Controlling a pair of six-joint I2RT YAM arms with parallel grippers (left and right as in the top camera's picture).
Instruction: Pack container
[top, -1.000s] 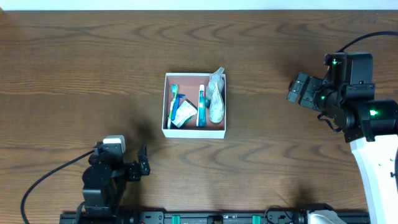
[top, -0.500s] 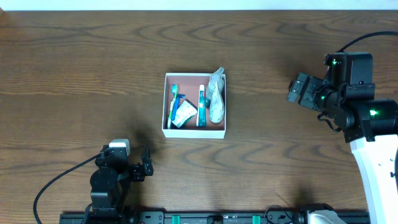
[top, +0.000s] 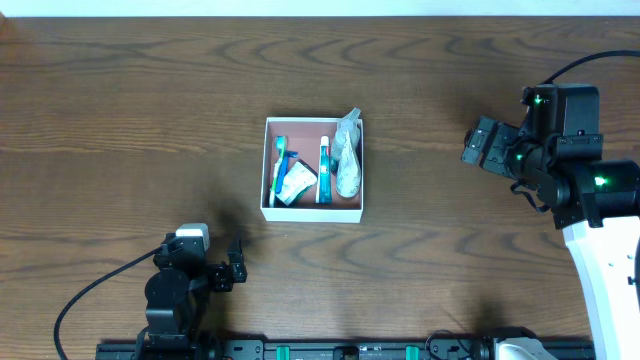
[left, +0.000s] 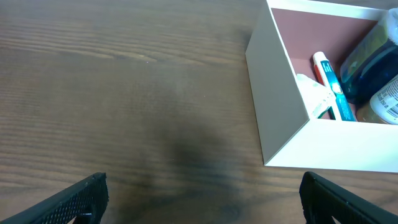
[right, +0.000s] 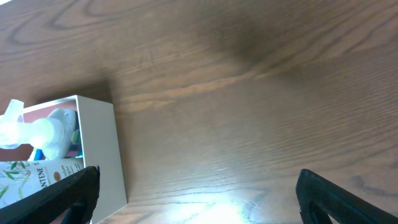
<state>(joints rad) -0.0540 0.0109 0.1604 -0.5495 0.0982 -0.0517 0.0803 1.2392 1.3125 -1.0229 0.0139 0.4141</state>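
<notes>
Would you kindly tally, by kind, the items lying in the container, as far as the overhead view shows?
Toothbrush: 1
Toothpaste tube: 1
White sachet: 1
Bottles: 2
Razor: 1
Total: 6 in the container, though smaller items may be hidden.

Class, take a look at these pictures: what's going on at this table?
Two robot arms are packing a container in the middle of the table. It already holds a toothbrush, a toothpaste tube and a few other items. The left gripper, near the front edge, and the right gripper, off to the side, are both open, empty and well clear of it.
</notes>
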